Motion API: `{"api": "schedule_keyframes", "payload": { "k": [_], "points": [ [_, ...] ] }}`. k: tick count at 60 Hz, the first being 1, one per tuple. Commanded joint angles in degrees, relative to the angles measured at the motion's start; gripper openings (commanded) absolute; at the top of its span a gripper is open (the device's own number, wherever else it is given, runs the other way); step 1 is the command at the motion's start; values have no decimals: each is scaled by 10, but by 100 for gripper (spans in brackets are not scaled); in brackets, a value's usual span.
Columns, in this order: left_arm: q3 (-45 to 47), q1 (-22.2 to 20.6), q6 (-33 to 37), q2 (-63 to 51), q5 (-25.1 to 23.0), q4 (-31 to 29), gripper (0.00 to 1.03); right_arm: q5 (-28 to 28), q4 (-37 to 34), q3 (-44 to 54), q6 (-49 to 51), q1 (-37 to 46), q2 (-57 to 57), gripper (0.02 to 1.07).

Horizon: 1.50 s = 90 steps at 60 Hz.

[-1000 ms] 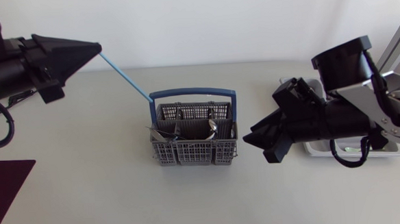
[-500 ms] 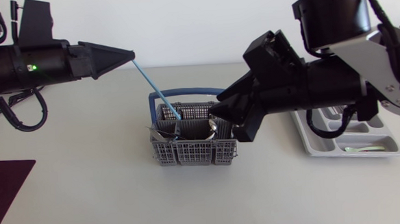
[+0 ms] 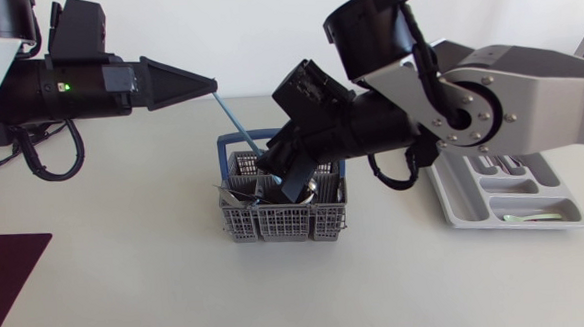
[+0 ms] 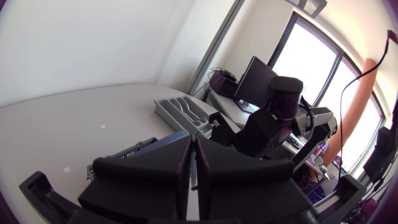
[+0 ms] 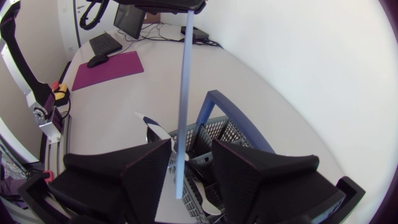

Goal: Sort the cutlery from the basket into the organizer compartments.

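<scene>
- Left of the basket (image 3: 285, 227), my left gripper (image 3: 211, 87) is pinched together on the upper end of a thin blue stick (image 3: 234, 120). Its own wrist view shows only a slit between the fingers (image 4: 155, 180), which hide the stick.
- From that grip the stick slants down toward the middle of the basket. In the head view its lower end shows again between my right gripper's fingers.
- Over the basket, the right gripper hangs with its fingers apart and the stick passing between them. I can't tell whether either finger touches it.
- Inside the basket I can make out a spoon bowl (image 3: 311, 187) and a white utensil (image 5: 151, 126) with a dark band. The other pieces are hard to tell apart behind the mesh.
- Right of the basket, well apart from it, lies the organizer (image 3: 462, 213), partly covered by my right arm (image 3: 508, 82).
</scene>
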State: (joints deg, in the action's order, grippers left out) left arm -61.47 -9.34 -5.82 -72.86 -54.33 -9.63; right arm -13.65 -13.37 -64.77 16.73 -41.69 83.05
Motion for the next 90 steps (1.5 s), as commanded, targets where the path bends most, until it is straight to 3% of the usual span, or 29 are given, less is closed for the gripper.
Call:
{"api": "schedule_keyframes", "payload": {
  "k": [1,11,29,56,62,65,67,72,80,90],
  "points": [
    [-11,9,-14,-10,-21,-4,3,6,8,-23,6,-8,23,52],
    [-7,27,-8,-17,-35,-3,3,13,12,-34,4,-18,38,46],
    [-2,36,-4,-25,-42,0,3,17,5,-38,2,-32,46,14],
    [-10,31,-21,-30,-45,0,5,16,11,-17,-3,-33,41,8],
    [-20,31,-33,-33,-46,1,21,16,5,-11,-3,-33,33,8],
    [-25,32,-40,-35,-46,6,32,16,4,-8,-6,-33,27,8],
    [-33,35,-51,-38,-46,17,47,16,-2,-5,-6,-31,20,8],
    [-56,42,-63,-44,-46,32,61,15,-10,6,-6,-27,5,8],
    [-93,71,-95,-47,-43,59,71,17,-25,29,-6,-21,-32,8],
    [-126,112,-112,-32,-19,80,72,25,-43,57,-13,15,-95,8]
  ]
}}
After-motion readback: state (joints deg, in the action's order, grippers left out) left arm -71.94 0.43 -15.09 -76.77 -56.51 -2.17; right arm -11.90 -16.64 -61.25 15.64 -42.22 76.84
